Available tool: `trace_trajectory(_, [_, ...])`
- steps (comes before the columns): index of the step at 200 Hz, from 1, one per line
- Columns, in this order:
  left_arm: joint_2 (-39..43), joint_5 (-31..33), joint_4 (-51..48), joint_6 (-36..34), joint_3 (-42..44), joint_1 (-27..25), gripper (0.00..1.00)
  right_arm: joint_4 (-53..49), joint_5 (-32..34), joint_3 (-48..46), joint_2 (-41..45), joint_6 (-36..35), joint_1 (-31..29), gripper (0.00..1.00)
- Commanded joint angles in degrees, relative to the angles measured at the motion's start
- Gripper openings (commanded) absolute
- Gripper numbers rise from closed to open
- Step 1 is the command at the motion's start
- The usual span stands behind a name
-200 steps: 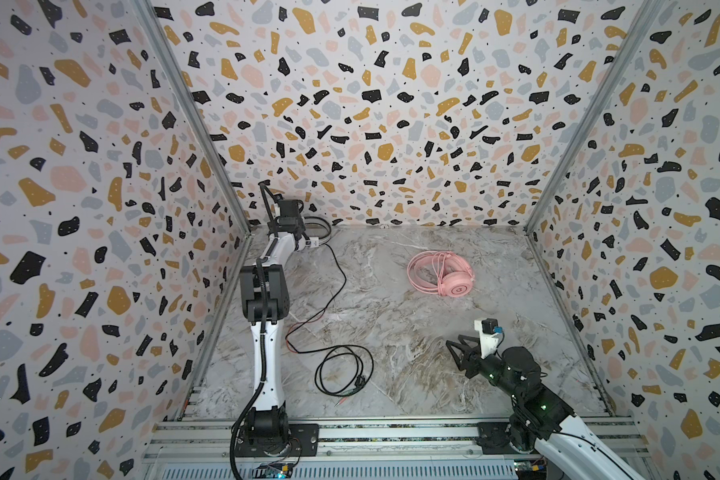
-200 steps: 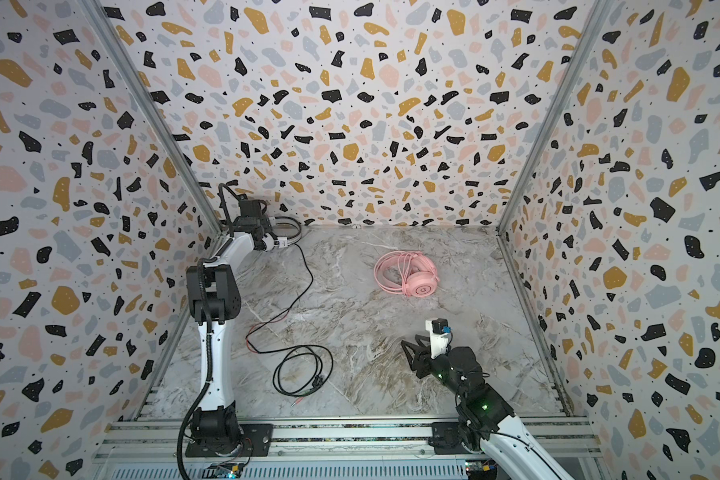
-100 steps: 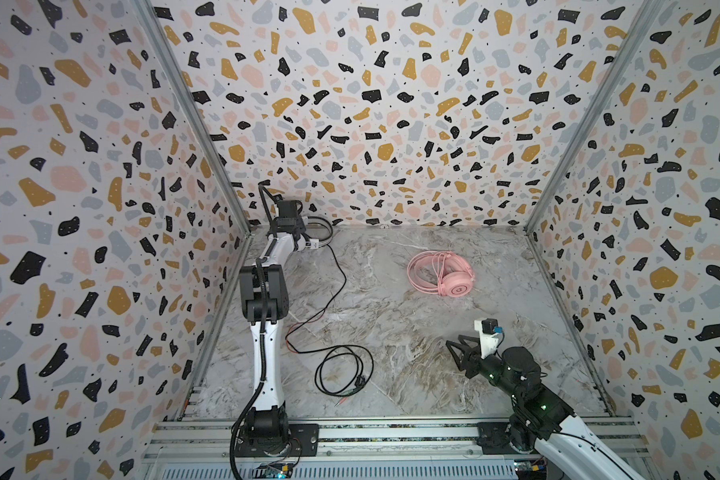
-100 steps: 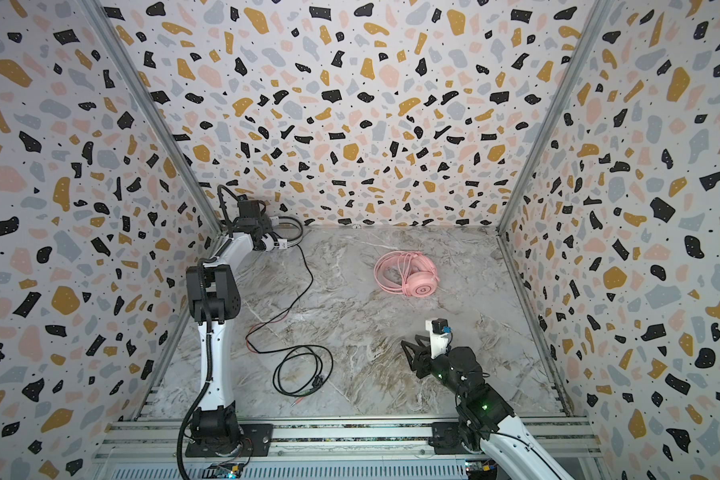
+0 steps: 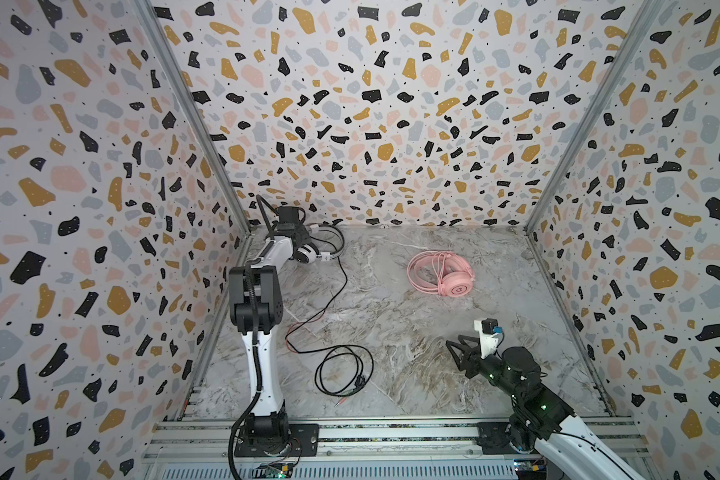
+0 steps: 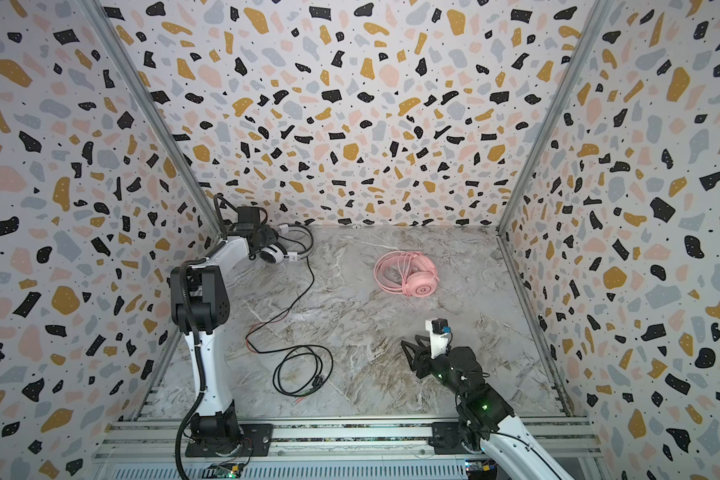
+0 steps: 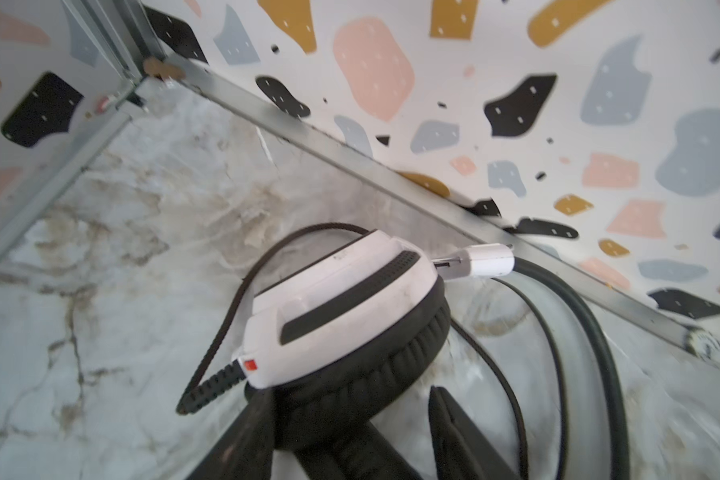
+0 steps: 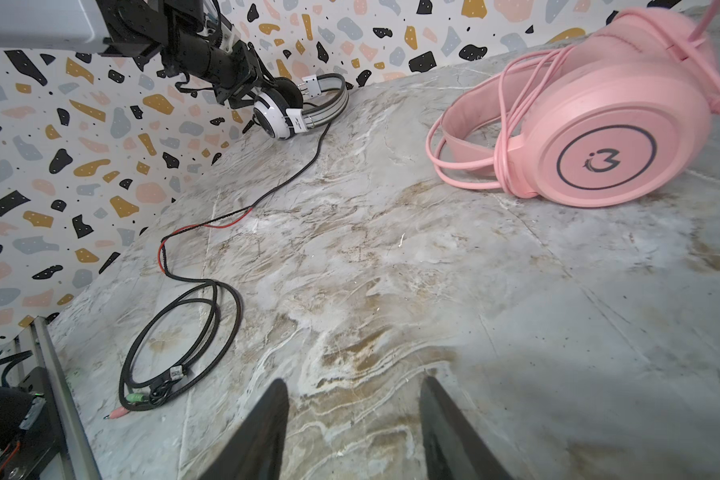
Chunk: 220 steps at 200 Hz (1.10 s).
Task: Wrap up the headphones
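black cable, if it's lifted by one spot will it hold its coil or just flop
Probably floppy: the cable lies in slack bends and a loose coil, so loops would likely sag open. It looks thin, likely light. One end joins the white headset, so pulling may drag that.

I see a marbled tabletop [image 5: 412,332] carrying the pink headphones [image 5: 454,282] and, well apart, a loosely coiled black cable [image 8: 215,284].
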<state>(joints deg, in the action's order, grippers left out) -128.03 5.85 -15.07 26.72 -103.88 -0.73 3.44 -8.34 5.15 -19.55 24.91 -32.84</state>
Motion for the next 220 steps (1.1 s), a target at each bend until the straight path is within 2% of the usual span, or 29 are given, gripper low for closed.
trace_trajectory(1, [6.2, -5.1, -3.9, 3.8, 8.2, -3.1, 0.58, 0.2, -0.2, 0.6, 0.2, -0.7, 0.2, 0.53])
trace_trajectory(32, [18.4, -11.8, 7.3, 12.1, 27.3, -9.4, 0.58, 0.2, -0.1, 0.6, 0.5, -0.7, 0.1, 0.53])
trace_trajectory(62, [30.7, -10.3, 14.3, 19.6, 40.2, -20.3, 0.61, 0.5, 0.0, 0.5, 0.1, -0.6, 0.1, 0.53])
trace_trajectory(89, [40.3, -4.4, 15.2, 22.2, 44.0, -28.4, 0.67, 1.3, -0.3, 0.5, -1.1, -0.6, 0.2, 0.53])
trace_trajectory(105, [44.0, -0.9, 12.1, 19.5, 42.5, -28.8, 0.70, 1.9, -0.4, 0.4, -1.9, -0.6, 0.2, 0.53])
trace_trajectory(123, [46.2, 9.2, 7.0, 12.9, 39.9, -28.8, 0.77, 2.6, -0.5, 0.4, -2.7, -0.6, 0.2, 0.53])
trace_trajectory(144, [44.7, 13.1, 7.1, 3.0, 38.0, -28.5, 0.78, 3.3, -0.8, 0.5, -4.0, -0.5, 0.2, 0.53])
trace_trajectory(160, [38.8, 12.2, 4.0, -5.3, 32.8, -27.8, 0.78, 3.7, -0.8, 0.5, -4.4, -0.6, 0.1, 0.53])
trace_trajectory(174, [31.7, 8.0, -0.1, -10.0, 27.0, -26.2, 0.79, 3.8, -0.7, 0.4, -4.7, -0.5, 0.1, 0.53])
trace_trajectory(192, [22.5, 0.6, -6.9, -13.4, 18.3, -24.0, 0.73, 3.9, -0.5, 0.4, -4.9, -0.6, 0.0, 0.53])
trace_trajectory(206, [17.2, 0.5, -10.8, -13.7, 13.6, -23.6, 0.69, 3.9, -0.3, 0.4, -4.9, -0.5, 0.0, 0.53])
trace_trajectory(220, [15.5, -0.2, -10.8, -13.0, 13.7, -23.8, 0.68, 4.0, -0.2, 0.5, -5.2, -0.4, -0.1, 0.53])
